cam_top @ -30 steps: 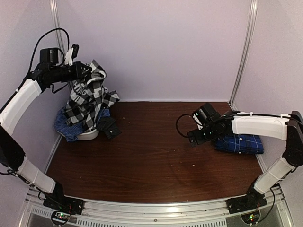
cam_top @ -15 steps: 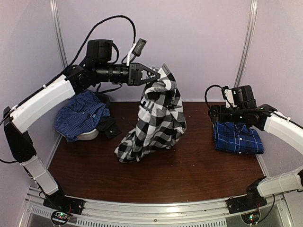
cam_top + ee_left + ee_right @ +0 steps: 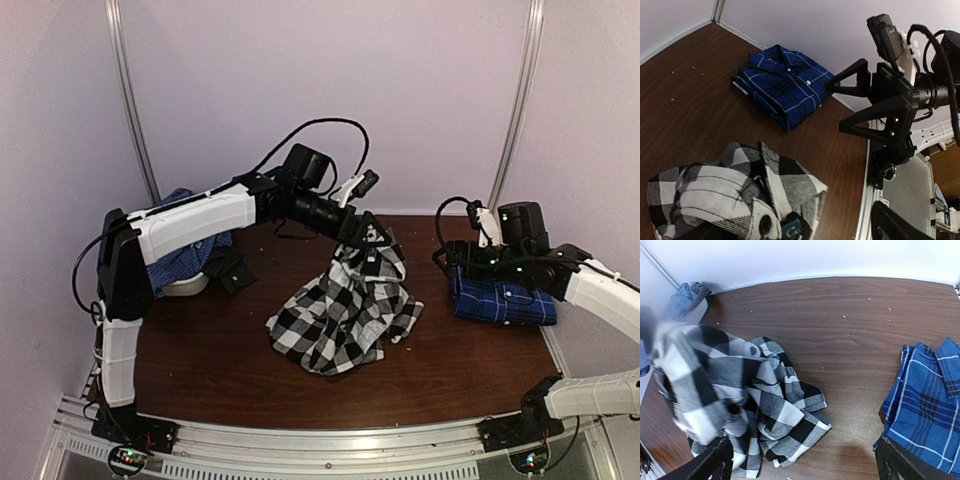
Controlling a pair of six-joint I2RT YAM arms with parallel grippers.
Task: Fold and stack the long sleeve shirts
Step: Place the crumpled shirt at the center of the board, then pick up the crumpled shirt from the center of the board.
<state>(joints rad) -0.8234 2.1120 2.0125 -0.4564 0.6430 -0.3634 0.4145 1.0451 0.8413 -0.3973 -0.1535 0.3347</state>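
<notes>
Checked shirt: heaped at the middle of the table, its peak at the left gripper, whose jaws are seen parted; cloth could be caught on a jaw and dragged if the outstretched left arm is raised. Blue shirt: folded at the right edge; right gripper held near, wide open, empty.

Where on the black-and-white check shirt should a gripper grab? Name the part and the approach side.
Take the black-and-white check shirt at its raised, bunched peak, coming down from above. The heap stands tallest there, under the left gripper, while its outer edges lie flat against the table, likely harder to pinch.
</notes>
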